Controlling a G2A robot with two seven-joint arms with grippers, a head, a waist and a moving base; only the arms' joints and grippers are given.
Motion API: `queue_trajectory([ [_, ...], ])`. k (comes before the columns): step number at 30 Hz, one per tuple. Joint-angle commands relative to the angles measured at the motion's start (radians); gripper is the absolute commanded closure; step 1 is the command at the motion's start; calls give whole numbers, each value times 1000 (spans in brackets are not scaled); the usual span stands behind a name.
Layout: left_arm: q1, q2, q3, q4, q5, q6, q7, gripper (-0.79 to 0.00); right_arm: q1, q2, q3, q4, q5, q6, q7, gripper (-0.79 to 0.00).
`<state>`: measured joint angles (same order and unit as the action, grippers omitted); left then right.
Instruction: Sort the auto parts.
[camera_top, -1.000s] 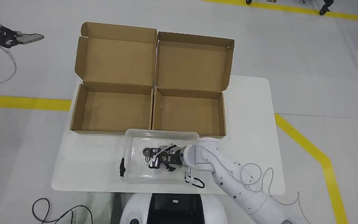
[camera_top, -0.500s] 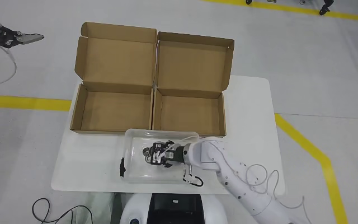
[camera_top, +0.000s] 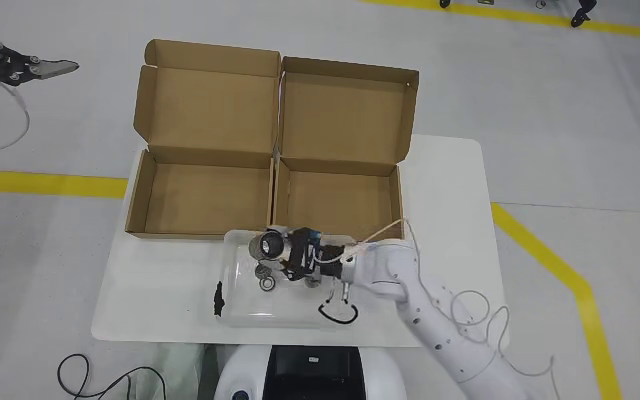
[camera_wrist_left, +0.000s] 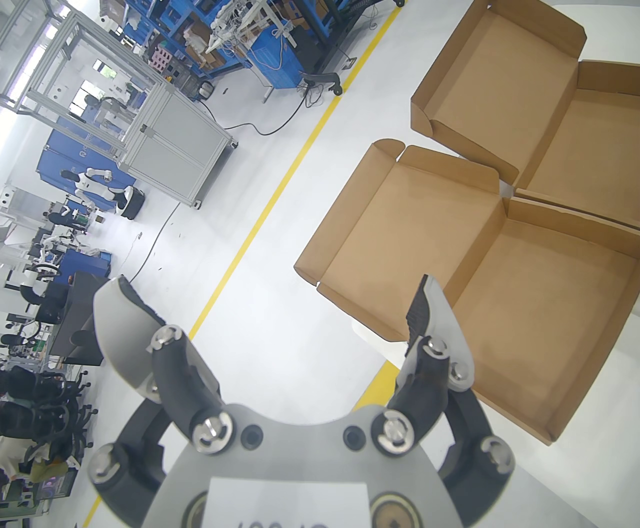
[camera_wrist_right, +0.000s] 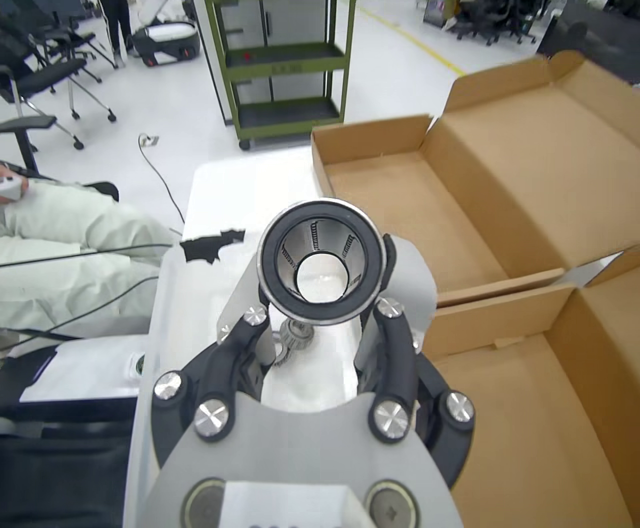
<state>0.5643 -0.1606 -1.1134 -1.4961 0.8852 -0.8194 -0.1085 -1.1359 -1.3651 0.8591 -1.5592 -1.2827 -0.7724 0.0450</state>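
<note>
A white bench (camera_top: 445, 200) carries two open, empty cardboard boxes side by side along its far part. The left box (camera_top: 200, 200) and the right box (camera_top: 335, 207) touch, with their lids folded back. A clear tray (camera_top: 240, 305) lies nearer the robot, just short of the boxes' near walls.

The right gripper (camera_top: 288, 252) hangs over the tray's far edge, close to the seam between the boxes. Its fingers are closed part-way on a sleeve (camera_wrist_right: 320, 232), a hollow steel cylinder with a dark rim. The sleeve is pinched across its round sides and held clear of the tray floor. The left gripper (camera_wrist_left: 272, 300) is spread wide and holds nothing, out over the floor well left of the bench.

A small metal ring (camera_top: 267, 283) lies in the tray near the sleeve, and a black loop (camera_top: 337, 312) hangs from the right arm's wrist. A black scrap (camera_top: 217, 297) sits just beside the tray's left wall.

Likely risks:
- **Slipping:** the sleeve looks smooth and round and is gripped on two narrow lines. A quick swing could let it turn or slide out and fall onto the ring or the bench.
- **Hitting a box:** the sleeve is held higher than the boxes' near walls. Lowering it too soon could strike a wall and shove a box.
- **Wrong box:** so near the seam, a release could land in the wrong box. Both boxes are empty, so nothing shows which is meant.
</note>
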Motion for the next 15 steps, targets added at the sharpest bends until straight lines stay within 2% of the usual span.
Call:
queue_trajectory([
  [1, 0, 0, 0, 0, 0, 0, 0, -785, 13, -1, 9, -10, 13, -1, -54, 0],
  [8, 0, 0, 0, 0, 0, 0, 0, -785, 88, -9, 25, -41, 41, 5, -132, 0],
  [15, 0, 0, 0, 0, 0, 0, 0, -785, 167, -19, 34, -83, 79, 14, -158, 0],
])
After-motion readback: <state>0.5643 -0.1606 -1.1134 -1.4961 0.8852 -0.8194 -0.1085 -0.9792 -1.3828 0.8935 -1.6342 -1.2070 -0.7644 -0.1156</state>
